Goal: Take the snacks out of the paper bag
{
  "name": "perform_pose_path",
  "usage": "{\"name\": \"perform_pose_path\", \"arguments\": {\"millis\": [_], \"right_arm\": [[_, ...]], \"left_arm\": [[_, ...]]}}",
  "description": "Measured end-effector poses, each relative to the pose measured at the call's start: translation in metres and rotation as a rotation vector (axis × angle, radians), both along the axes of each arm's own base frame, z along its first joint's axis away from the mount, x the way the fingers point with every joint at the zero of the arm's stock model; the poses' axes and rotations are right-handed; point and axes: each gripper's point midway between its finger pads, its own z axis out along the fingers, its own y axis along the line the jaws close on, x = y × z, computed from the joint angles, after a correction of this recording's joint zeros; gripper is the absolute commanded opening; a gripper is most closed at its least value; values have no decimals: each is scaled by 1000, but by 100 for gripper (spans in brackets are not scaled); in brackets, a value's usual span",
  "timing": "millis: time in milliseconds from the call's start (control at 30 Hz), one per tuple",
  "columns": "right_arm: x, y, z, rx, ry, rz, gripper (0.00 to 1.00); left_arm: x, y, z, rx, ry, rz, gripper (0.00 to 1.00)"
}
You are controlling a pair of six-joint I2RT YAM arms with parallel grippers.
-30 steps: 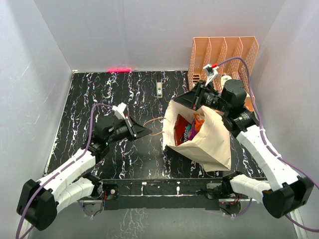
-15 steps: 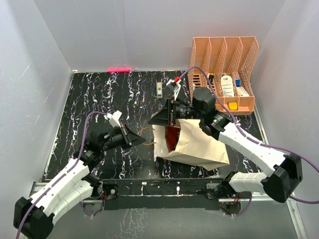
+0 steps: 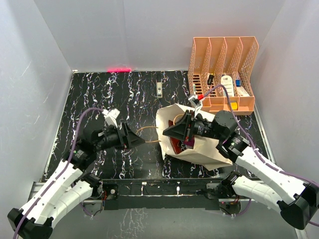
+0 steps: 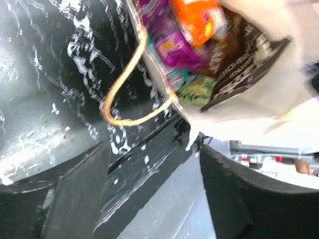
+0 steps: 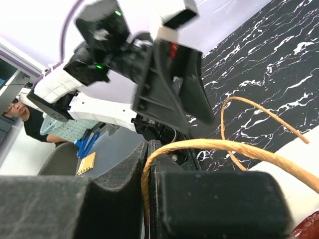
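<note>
- Jaws of your left gripper stand wide apart, holding nothing and touching nothing.
- Your right gripper is clamped tight on a cord handle at the mouth of the paper bag.
- The bag lies on its side on the table, right of centre, mouth facing your left gripper.
- Inside the mouth lie the snacks: purple, orange, dark brown and green packets.
- The loose handle loops between your open jaws and the snacks.
- A mesh organiser stands behind the bag.
</note>
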Motion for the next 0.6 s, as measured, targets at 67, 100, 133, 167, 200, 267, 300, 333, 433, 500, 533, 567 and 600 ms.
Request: {"name": "perform_pose_path", "arguments": {"millis": [67,100,133,167,200,267,300,333,433,500,533,567,600], "right_arm": [[-1,1,-5,13,32,4,7],[-2,1,-6,27,46,8,7],[-2,2,-7,39,55,13,7],[-3,4,-7,59,67,23,7],[-3,6,-7,75,79,32,7],[-2,14,-3,105,89,54,7],[-3,19,-2,110,93,66,7],[-2,26,0,113,99,79,7],[1,51,11,119,103,118,7],[6,68,20,126,101,138,7],[8,74,24,128,101,144,7],[11,78,26,130,102,146,7],[13,81,27,133,101,144,7]], "left_arm": [[4,4,25,21,-79,-1,80],[7,5,38,34,-118,-3,80],[10,6,49,42,-152,-5,79],[14,6,62,53,-189,-7,78],[18,5,73,63,-225,-11,78],[26,3,84,77,-266,-22,77],[28,2,84,82,-269,-26,78],[30,0,81,89,-266,-32,80],[34,-2,66,111,-229,-39,85],[36,1,57,132,-212,-19,88],[37,3,54,143,-208,-4,90],[38,9,51,164,-202,28,92],[38,13,49,176,-201,48,93]]}}
